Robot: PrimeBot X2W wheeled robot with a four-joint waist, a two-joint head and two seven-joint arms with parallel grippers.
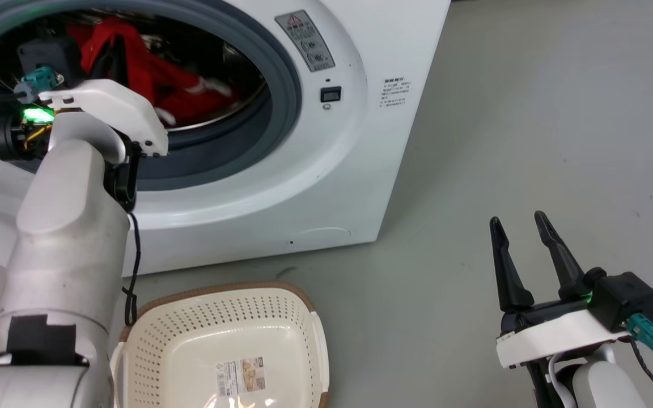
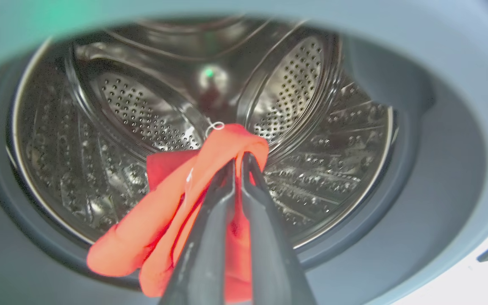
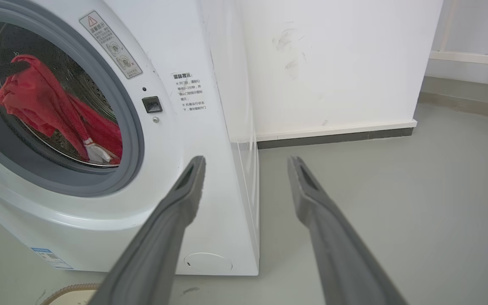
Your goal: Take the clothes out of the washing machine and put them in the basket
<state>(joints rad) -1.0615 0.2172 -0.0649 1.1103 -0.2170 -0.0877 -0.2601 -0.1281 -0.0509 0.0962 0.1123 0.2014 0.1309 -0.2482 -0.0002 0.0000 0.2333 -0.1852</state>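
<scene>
1 red garment (image 2: 142, 237) pinched in left gripper (image 2: 238, 160); right gripper (image 1: 517, 218) gapes empty; 1 basket (image 1: 219, 289)

One washer (image 1: 338, 187), one basket (image 1: 219, 297). Two grippers, the left gripper (image 2: 237, 160) and the right gripper (image 1: 517, 218), each with two dark fingers (image 1: 508, 272), so four in all. I can count one red garment (image 2: 172, 203) for certain, with one white patch (image 3: 95, 152) low in the red. Whether those folds are one piece or more, I cannot tell. Two perforated paddles (image 2: 142, 110) show on the drum wall. The washer's front has three printed labels (image 1: 306, 41) and one black socket (image 1: 330, 94). One sticker (image 1: 241, 377) lies in the basket. There are two teal plugs (image 1: 40, 79), one at each wrist, and two green lights (image 1: 36, 114).
</scene>
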